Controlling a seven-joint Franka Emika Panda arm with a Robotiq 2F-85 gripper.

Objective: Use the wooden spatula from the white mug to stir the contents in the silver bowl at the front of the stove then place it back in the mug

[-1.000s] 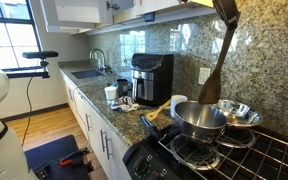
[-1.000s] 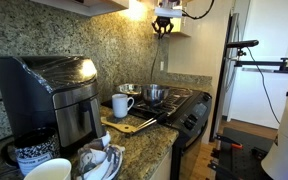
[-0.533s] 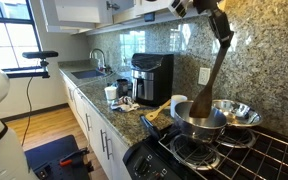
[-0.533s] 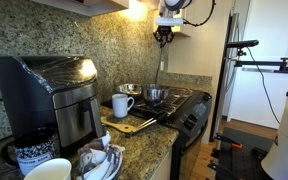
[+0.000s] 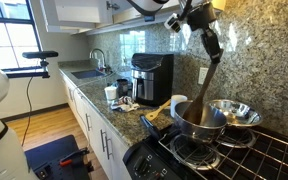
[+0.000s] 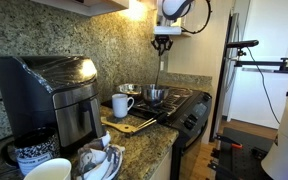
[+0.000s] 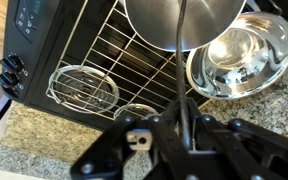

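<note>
My gripper (image 5: 212,42) is shut on the upper end of the wooden spatula (image 5: 206,82), which hangs down at a slant. Its wide lower end reaches into the silver bowl (image 5: 199,120) at the front of the stove (image 5: 246,152). In an exterior view the gripper (image 6: 164,40) holds the spatula (image 6: 161,72) above the bowl (image 6: 155,95). In the wrist view the gripper (image 7: 184,125) grips the spatula handle (image 7: 181,60), which runs up over the dull grey bowl (image 7: 154,25). The white mug (image 5: 178,105) (image 6: 121,105) stands on the counter beside the stove.
A shinier wide-rimmed bowl (image 5: 236,112) (image 7: 246,55) sits behind the silver bowl. A yellowish utensil (image 5: 156,116) lies by the mug. A black air fryer (image 5: 151,78) (image 6: 59,95) and a small white cup (image 5: 111,93) stand further along. Cabinets hang overhead.
My gripper has come down and shifted with the spatula. The spatula's wide end, which hung above the bowl, has sunk into the silver bowl.
</note>
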